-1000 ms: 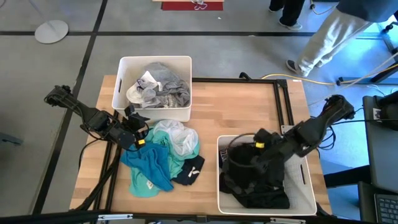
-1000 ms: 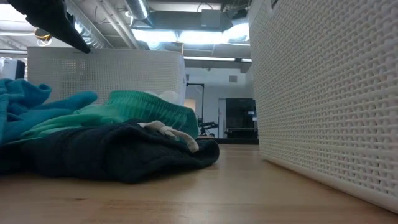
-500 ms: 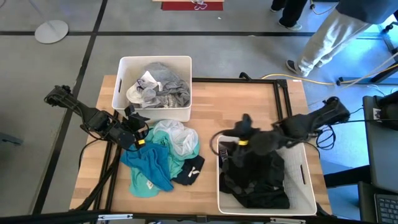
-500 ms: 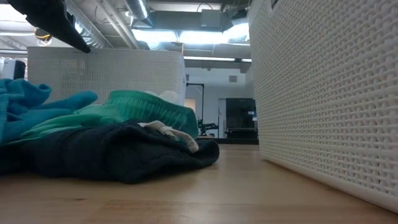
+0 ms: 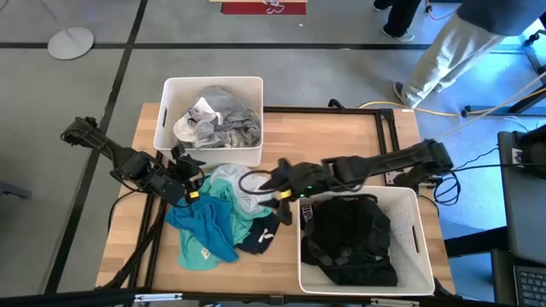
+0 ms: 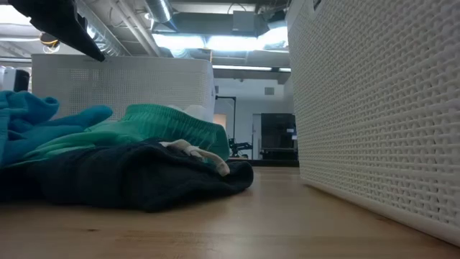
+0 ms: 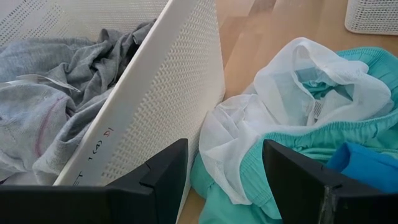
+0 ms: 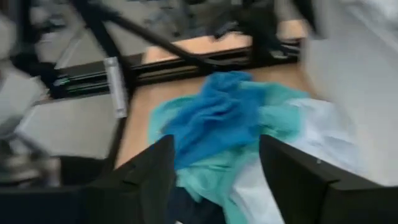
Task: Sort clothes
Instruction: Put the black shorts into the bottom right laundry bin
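Observation:
A pile of clothes lies on the wooden table: a white garment (image 5: 245,188), a teal one (image 5: 203,225), a mint green one (image 5: 249,223) and a black one (image 5: 260,240). Grey and white clothes (image 5: 217,118) fill the far bin (image 5: 169,119). Black clothes (image 5: 350,239) lie in the near right bin (image 5: 418,230). My right gripper (image 5: 260,182) hovers open over the white garment; its wrist view shows the pile between its fingers (image 8: 214,180). My left gripper (image 5: 189,176) waits open at the pile's left, beside the far bin (image 7: 224,180).
Bare wood (image 5: 333,141) stretches between the two bins. A black frame rail (image 5: 388,136) runs along the table's right side. A person's legs (image 5: 444,51) stand on the floor beyond the far right corner. In the low view the right bin's wall (image 6: 374,108) fills the right side.
My right gripper has left the near right bin and swept toward the table's left edge, out over the pile, rolling about its own axis on the way. The black clothes stay in that bin. My left arm has kept still.

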Controlling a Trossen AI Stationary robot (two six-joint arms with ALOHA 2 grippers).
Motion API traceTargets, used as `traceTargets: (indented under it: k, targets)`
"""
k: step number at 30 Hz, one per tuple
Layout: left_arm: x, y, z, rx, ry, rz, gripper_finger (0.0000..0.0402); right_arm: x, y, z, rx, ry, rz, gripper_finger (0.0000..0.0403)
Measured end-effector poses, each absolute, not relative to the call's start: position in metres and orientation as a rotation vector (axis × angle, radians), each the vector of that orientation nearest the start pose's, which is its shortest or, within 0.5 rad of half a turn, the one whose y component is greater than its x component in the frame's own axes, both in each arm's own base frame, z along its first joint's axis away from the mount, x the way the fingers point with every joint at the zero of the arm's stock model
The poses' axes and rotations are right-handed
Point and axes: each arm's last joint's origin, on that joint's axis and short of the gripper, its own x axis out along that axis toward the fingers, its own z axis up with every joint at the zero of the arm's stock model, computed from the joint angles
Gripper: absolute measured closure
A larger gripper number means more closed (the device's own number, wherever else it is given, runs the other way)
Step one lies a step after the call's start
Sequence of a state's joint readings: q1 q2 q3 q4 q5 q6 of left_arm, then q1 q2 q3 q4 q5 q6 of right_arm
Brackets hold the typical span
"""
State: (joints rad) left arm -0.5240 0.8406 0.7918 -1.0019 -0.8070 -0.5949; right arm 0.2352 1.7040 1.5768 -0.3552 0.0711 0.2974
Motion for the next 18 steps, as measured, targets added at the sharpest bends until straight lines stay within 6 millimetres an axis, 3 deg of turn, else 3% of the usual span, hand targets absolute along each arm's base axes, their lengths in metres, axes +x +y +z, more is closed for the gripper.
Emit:
traceTargets:
  k: [8, 18]
  targets:
    - [0.127, -0.049, 0.272, 0.106, 0.708, 0.475, 0.0205, 0.412, 0.094, 0.303, 0.174, 0.589, 0.211, 0.0090]
    - [0.128, -0.049, 0.272, 0.105, 0.707, 0.475, 0.0205, 0.435, 0.100, 0.239, 0.113, 0.755, 0.216, 0.0082]
